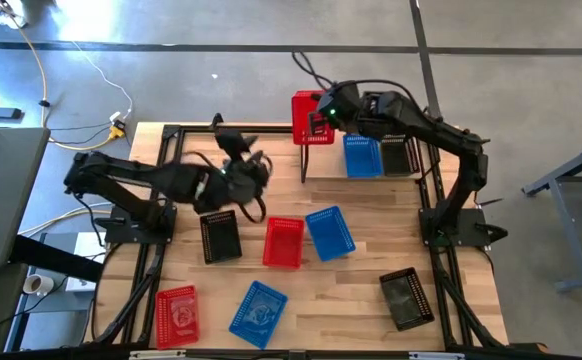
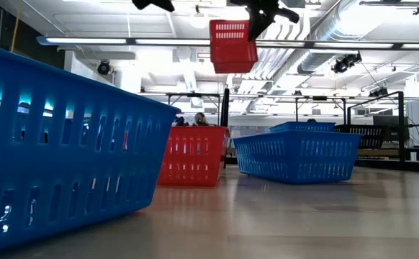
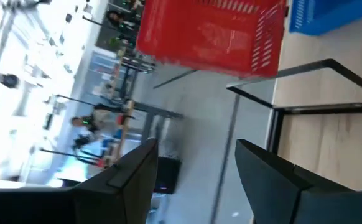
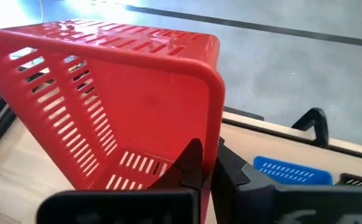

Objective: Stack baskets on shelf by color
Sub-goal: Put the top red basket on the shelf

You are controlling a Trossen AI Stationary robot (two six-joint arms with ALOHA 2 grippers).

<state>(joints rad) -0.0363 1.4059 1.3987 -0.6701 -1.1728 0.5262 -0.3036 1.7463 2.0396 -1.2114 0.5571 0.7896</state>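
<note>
1. Right gripper (image 4: 207,169) is clamped on the rim of a red basket (image 1: 308,117), held in the air above the shelf's (image 1: 371,170) left end.
2. Shelf already carries a blue basket (image 1: 362,156) and a black basket (image 1: 399,154); its left slot is bare.
3. Left gripper (image 3: 196,171) hangs open and empty, just left of the shelf.
4. The low view shows the held basket clear of the table (image 2: 303,216).

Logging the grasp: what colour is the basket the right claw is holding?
Red: the right claw grips the red basket by its wall, clearest in the right wrist view.
</note>
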